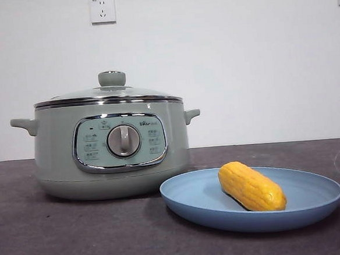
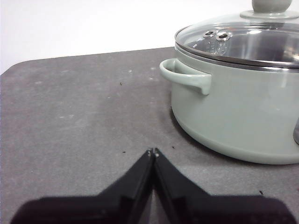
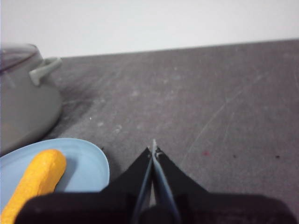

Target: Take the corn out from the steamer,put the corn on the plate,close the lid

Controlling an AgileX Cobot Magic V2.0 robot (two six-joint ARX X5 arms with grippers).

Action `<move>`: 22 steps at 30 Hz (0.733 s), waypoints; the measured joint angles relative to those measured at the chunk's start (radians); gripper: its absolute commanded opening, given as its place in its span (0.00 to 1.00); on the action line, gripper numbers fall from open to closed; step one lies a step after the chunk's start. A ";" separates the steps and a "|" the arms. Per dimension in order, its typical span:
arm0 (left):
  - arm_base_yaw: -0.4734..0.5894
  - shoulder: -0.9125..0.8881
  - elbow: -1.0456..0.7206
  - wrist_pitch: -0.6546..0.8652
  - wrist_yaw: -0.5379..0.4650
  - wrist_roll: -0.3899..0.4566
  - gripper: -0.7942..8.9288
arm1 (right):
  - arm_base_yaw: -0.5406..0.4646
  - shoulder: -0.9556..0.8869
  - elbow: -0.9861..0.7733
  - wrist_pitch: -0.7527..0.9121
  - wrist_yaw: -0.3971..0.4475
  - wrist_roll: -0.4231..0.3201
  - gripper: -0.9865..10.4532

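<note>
1. Your left gripper [image 2: 153,151] has its jaws pressed together at the tips, gripping nothing; it hangs over bare table [image 2: 84,116] just beside the pot [image 2: 243,112], on the side of one handle [image 2: 184,74].
2. Your right gripper [image 3: 153,148] is likewise pinched closed and empty — it sits over the dark tabletop next to the plate [image 3: 88,163], clear of its rim.
3. You can see neither arm from the front camera.
4. You'll find the corn [image 1: 251,186] lying on the blue plate [image 1: 315,202], slanted across it, one rounded end towards the pot and the other nearer the camera.
5. Look at the lid [image 1: 107,94]: it is seated on the pot [image 1: 55,153], chrome rim level all round, green knob [image 1: 112,78] upright on top.
6. From the front, the plate rests on the table beside the pot — its rim overlaps the pot's base, so you cannot tell whether the two touch.
7. On the wall behind, a white socket [image 1: 102,9] sits above the pot.
</note>
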 measured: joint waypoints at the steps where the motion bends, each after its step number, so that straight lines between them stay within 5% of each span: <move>1: 0.000 0.000 0.000 0.000 0.000 0.000 0.08 | 0.000 0.000 0.001 -0.006 0.000 0.000 0.09; 22: 0.000 0.000 0.000 0.000 0.000 0.000 0.08 | 0.000 -0.001 0.002 -0.009 0.000 0.037 0.09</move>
